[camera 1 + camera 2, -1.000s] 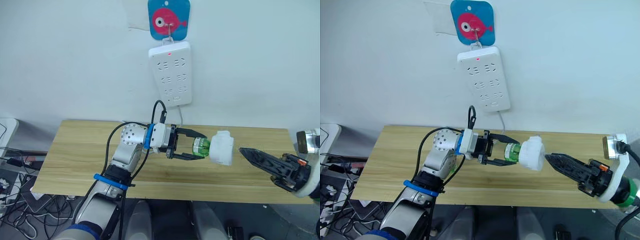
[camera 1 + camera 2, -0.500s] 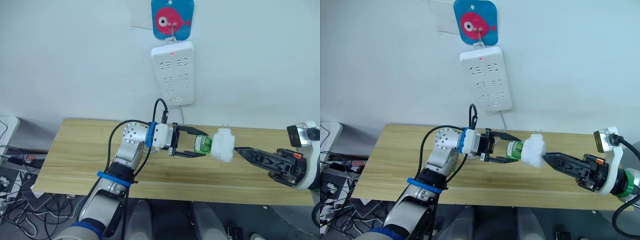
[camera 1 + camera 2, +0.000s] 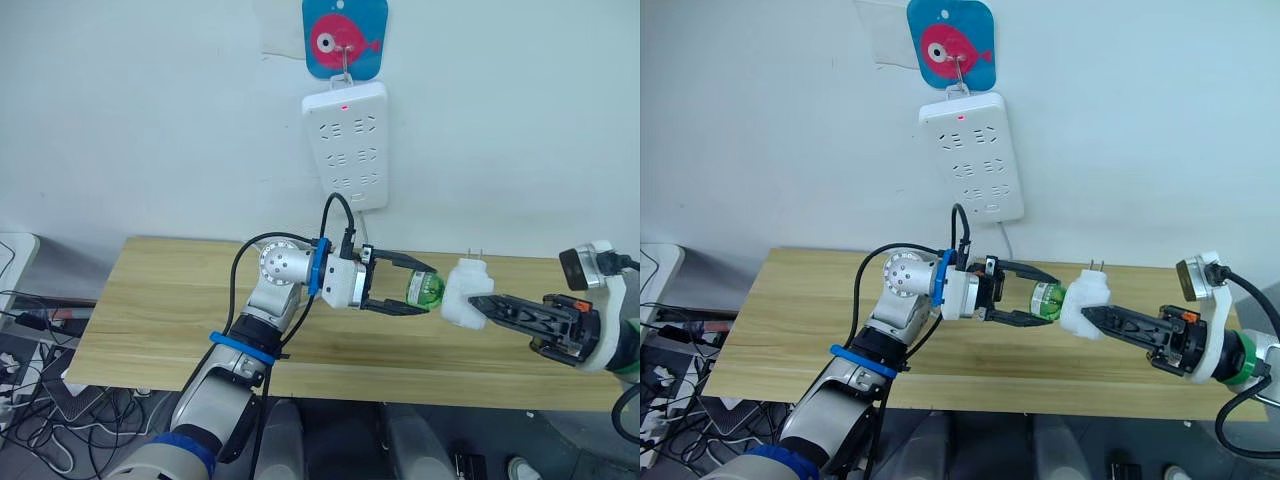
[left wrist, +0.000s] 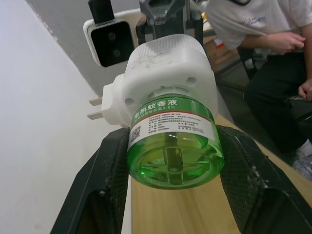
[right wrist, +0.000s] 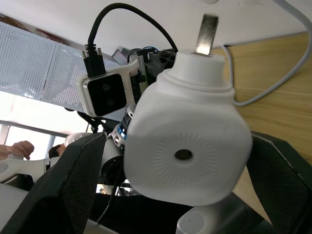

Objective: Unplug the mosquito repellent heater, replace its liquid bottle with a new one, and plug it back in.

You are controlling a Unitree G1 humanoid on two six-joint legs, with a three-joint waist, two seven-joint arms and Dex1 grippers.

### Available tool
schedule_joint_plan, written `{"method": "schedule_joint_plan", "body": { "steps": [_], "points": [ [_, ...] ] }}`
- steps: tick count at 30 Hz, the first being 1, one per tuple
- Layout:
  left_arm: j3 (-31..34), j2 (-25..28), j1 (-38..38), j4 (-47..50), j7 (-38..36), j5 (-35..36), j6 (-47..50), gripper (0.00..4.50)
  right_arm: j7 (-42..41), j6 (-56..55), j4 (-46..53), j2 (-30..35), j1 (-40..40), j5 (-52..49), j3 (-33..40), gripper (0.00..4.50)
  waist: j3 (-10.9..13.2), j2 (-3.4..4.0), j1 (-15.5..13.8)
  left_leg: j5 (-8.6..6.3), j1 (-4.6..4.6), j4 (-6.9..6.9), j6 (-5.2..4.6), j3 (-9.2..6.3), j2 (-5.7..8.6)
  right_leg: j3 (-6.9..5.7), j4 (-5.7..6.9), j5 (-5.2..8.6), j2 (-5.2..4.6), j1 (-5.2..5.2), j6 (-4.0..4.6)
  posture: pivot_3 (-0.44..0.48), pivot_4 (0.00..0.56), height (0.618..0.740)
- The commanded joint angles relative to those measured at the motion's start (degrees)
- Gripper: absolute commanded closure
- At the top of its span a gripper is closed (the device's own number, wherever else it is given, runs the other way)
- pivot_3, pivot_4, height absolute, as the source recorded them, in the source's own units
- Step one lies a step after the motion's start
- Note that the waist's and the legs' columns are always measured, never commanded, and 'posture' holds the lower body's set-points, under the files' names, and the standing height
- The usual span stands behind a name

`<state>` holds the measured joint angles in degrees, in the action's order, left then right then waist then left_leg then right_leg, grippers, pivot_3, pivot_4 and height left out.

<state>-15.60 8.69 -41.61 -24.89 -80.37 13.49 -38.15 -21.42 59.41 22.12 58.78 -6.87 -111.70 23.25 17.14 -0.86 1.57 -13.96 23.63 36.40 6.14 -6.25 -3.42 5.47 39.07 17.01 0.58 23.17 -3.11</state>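
Note:
My left gripper [image 3: 424, 291] is shut on a green liquid bottle [image 4: 171, 151], held above the wooden table [image 3: 150, 300]. The bottle's neck sits in the white mosquito repellent heater [image 3: 464, 294], whose two prongs [image 3: 471, 256] point up. My right gripper [image 3: 478, 300] comes in from the right and straddles the heater [image 5: 187, 146]. It stands open: one finger [image 5: 273, 170] lies against the heater's side, and the other finger [image 5: 63, 190] is a small gap away. The round vent hole [image 5: 183, 154] faces the right wrist camera.
A white multi-socket power strip [image 3: 347, 145] with a red light hangs on the wall under a blue fish hook [image 3: 344, 38]; its cord drops to the table behind the grippers. Loose cables [image 3: 30, 390] lie on the floor at the left. A seated person [image 4: 263, 29] shows beyond the table.
My left gripper has carried the bottle and heater to the right. The right gripper has moved left, and its fingers now sit around the heater instead of short of it.

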Motion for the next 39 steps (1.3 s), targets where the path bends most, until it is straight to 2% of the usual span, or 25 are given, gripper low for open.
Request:
{"method": "schedule_joint_plan", "body": {
  "steps": [1,6,8,12,25,29,39],
  "points": [
    [-0.8,-0.3,-1.2,-0.2,1.4,-0.6,-1.9,2.24,1.7,-0.8,1.5,-2.3,1.3,-1.3,0.0,0.04,0.0,0.0,0.0,0.0,0.0,0.01,0.0,0.0,0.0,0.0,0.0,0.0,0.0,0.0,0.0,0.013,0.311,0.74],
    [-1.0,-0.4,-1.6,-0.8,1.8,-0.2,-2.4,2.24,7.4,-2.4,2.0,-5.7,3.8,-1.3,-0.7,0.04,0.0,0.0,0.0,0.0,0.02,0.03,0.0,0.0,0.0,-0.01,0.01,0.0,-0.01,0.0,0.0,0.012,0.31,0.74],
    [-1.2,-0.4,-1.5,-0.8,1.8,-0.1,-2.4,2.24,8.7,-2.2,1.9,-6.4,4.3,-1.3,-0.5,0.41,0.0,0.01,0.1,0.0,0.02,0.03,0.0,-0.01,0.01,-0.01,0.01,0.0,-0.01,0.01,0.0,0.012,0.307,0.74],
    [-1.3,-0.4,-1.3,-0.6,1.7,0.2,-2.4,2.24,7.5,-1.0,1.9,-5.8,3.7,-1.3,0.3,1.52,0.0,0.01,0.1,0.0,0.04,0.02,0.0,-0.02,0.0,-0.02,0.0,0.0,-0.01,0.01,0.0,0.011,0.307,0.74],
    [-2.3,-0.1,-1.1,-0.2,1.5,1.2,-1.9,2.24,2.5,-0.5,3.1,-0.8,1.8,-1.3,-0.1,1.51,0.0,0.01,0.1,0.0,0.03,0.03,0.0,-0.02,0.0,-0.02,0.0,0.0,-0.01,0.02,0.0,0.012,0.306,0.74],
    [-2.4,0.1,-0.7,0.5,1.5,1.3,-1.6,2.24,3.2,-0.3,2.3,-0.9,1.8,-1.3,-0.2,0.15,0.0,0.01,0.1,0.0,0.03,0.03,0.0,-0.02,0.0,-0.02,0.0,0.0,-0.01,0.02,0.0,0.017,0.302,0.74],
    [-2.5,0.2,-0.6,0.9,1.5,1.4,-1.3,2.24,2.6,0.5,1.6,-0.5,1.0,-1.3,0.1,0.15,0.0,0.01,0.0,0.0,0.04,0.03,0.0,-0.02,0.0,-0.02,0.0,0.0,-0.01,0.02,0.0,0.018,0.3,0.74]
  ]
}}
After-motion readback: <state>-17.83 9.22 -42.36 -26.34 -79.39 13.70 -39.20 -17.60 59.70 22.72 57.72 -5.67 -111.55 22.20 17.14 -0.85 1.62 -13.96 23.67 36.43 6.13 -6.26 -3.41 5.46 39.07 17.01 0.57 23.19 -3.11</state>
